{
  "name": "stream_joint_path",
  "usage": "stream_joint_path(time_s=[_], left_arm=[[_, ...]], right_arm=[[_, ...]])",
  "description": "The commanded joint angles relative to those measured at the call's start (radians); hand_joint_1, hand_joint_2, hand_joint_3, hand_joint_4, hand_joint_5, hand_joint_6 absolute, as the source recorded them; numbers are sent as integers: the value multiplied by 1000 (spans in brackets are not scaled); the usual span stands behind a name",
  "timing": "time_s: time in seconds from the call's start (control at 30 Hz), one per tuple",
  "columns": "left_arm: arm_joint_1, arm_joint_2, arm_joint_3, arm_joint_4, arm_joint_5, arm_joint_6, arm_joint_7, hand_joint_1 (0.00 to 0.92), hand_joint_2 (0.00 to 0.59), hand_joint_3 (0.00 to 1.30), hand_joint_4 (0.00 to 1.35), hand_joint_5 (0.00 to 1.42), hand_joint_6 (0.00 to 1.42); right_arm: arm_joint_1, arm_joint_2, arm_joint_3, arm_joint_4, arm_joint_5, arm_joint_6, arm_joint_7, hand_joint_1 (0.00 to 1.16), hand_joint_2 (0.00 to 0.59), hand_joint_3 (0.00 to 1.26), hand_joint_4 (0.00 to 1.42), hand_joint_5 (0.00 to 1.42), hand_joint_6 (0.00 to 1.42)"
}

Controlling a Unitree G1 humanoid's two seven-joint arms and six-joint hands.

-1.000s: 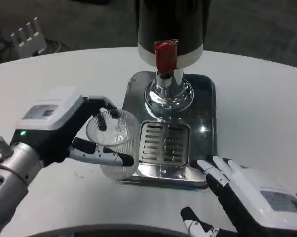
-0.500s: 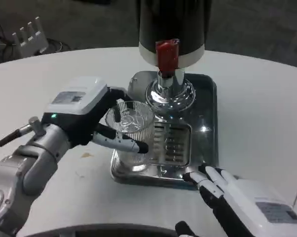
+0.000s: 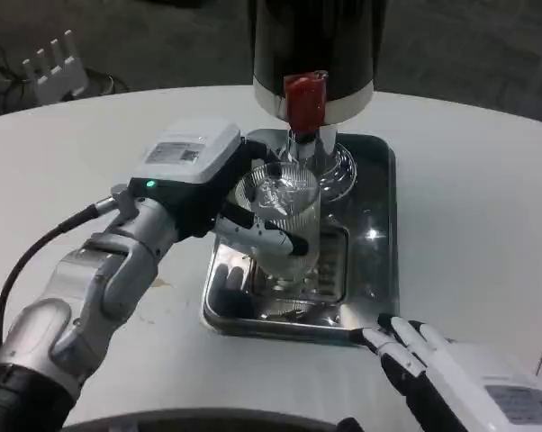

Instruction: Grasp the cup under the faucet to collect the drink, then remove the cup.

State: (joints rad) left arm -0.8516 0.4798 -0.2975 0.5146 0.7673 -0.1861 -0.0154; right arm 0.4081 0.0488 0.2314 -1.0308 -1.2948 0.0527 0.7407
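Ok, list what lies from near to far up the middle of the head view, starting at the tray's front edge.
Tray front rim → slotted drip grate → clear cup held in the left hand → red tap lever → dark dispenser body.

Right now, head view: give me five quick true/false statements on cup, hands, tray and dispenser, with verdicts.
1. The left hand holds the clear cup. True.
2. The cup lies tipped over on the white table. False: it is upright, held over the metal tray just below the faucet.
3. The faucet has a red handle. True.
4. The right hand grips the tray's edge. False: it is near the tray's front right corner with its fingers spread, holding nothing.
5. The tray carries a slotted drain grate. True.
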Motion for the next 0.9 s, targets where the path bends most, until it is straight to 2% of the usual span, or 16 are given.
stream_joint_path(time_s=[0.03,0.07,0.2,0.37,0.53,0.6,0.73,0.9], left_arm=[[-41,-24,-31,33,14,-1,34,515,0,1041,1171,1378,1424],[-45,-27,-35,37,15,-1,37,515,0,1040,1170,1378,1424],[-67,-34,-55,52,14,5,11,479,0,918,1005,1265,1424],[-87,-32,-69,71,6,4,-33,405,0,832,906,1199,1424],[-95,-23,-81,76,-1,8,-81,208,23,748,762,1158,1424],[-95,-15,-82,80,-5,5,-90,155,30,706,674,1125,1409],[-96,-3,-83,85,-6,5,-84,131,40,640,547,1010,1386],[-104,5,-81,92,-6,7,-74,134,50,613,472,943,1365]], right_arm=[[24,87,-22,-16,27,-24,-7,354,463,115,0,0,42],[25,88,-30,-16,38,-27,-7,354,464,115,0,0,43],[32,92,-59,-16,77,-39,-6,355,464,124,0,0,68],[25,95,-78,-16,100,-40,2,356,464,124,0,0,84],[17,99,-73,-16,100,-31,12,356,464,124,0,2,100],[12,98,-71,-16,98,-23,18,356,468,132,0,3,113],[1,97,-67,-16,95,-7,27,356,470,133,0,18,117],[-16,90,-55,-16,89,24,47,356,470,134,0,25,133]])
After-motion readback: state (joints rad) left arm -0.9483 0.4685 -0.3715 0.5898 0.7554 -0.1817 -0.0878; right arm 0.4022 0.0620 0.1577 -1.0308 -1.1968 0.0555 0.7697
